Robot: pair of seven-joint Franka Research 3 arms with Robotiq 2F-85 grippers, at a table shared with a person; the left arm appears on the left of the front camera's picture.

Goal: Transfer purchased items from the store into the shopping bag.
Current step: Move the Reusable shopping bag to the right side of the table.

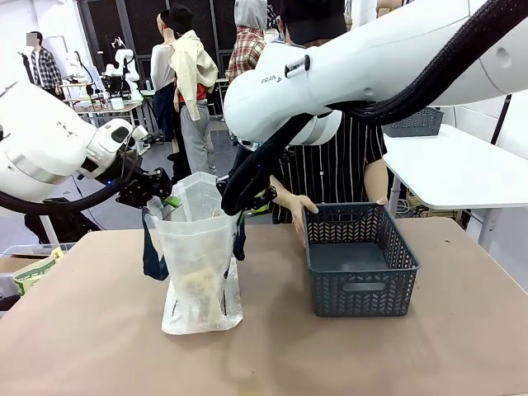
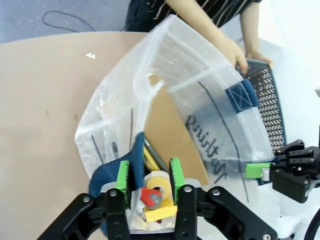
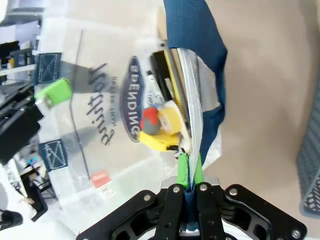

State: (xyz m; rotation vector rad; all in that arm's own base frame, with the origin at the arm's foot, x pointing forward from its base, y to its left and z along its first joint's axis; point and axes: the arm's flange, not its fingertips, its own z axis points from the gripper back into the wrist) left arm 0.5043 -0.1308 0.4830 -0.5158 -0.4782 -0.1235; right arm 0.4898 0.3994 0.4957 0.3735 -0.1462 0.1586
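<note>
Front view first: the table (image 1: 99,330) carries the shopping bag (image 1: 198,272) standing upright at about 8 o'clock, and the store (image 1: 359,260), the dark mesh basket, at about 4 o'clock, its floor bare as far as can be seen. A person's hand (image 1: 297,205) rests at the basket's far rim.

Both arms meet at the bag's mouth. The right gripper (image 3: 190,172) has its pads pressed together on the bag's rim and navy handle, holding that side up. The left gripper (image 2: 149,181) sits at the opposite lip with its fingers parted around the near wall and handle; whether it grips the film or has let go, I cannot tell.

Inside the bag lie the purchased items (image 3: 162,125): yellow packets, a round piece with a red spot, and dark flat packs standing on edge, directly below both grippers just beyond the jaws in each wrist view.

By my judgement the transfer is complete, and what remains is releasing the bag.
</note>
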